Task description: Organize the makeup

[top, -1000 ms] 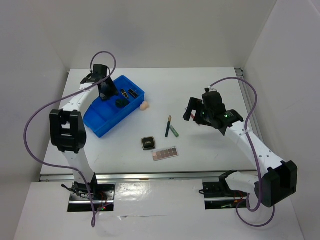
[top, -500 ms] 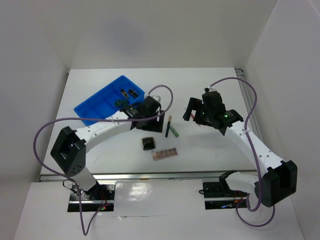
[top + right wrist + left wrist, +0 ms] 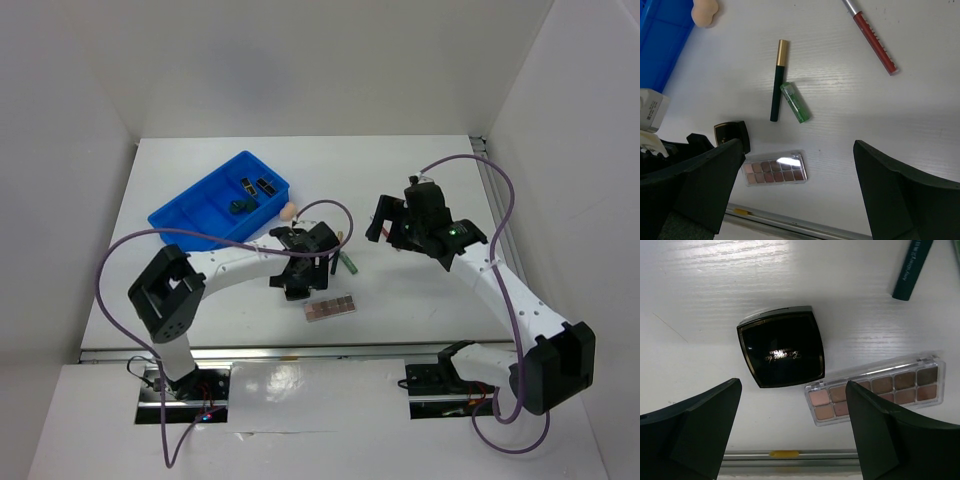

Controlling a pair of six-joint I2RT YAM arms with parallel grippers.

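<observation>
My left gripper (image 3: 300, 278) hangs open just over the table's middle. In the left wrist view its fingers straddle the near edge of a black square compact (image 3: 781, 346), apart from it, with nothing between them. A brown-pink eyeshadow palette (image 3: 875, 389) lies right of the compact. Beyond them lie a dark pencil with a gold cap (image 3: 776, 80), a green tube (image 3: 795, 102) and a red pencil (image 3: 872, 32). A beige sponge (image 3: 289, 211) sits beside the blue tray (image 3: 190, 215). My right gripper (image 3: 385, 225) hovers open and empty to the right.
The blue tray holds a dark round compact (image 3: 240, 206) and two black-gold lipsticks (image 3: 257, 185) at its right end. A metal rail (image 3: 790, 455) runs along the table's near edge. White walls close in the left, back and right.
My left arm swung from the blue tray to the table's middle, over the square compact, and its jaws spread wider. The tray still lies as it did. The right arm stayed still.
</observation>
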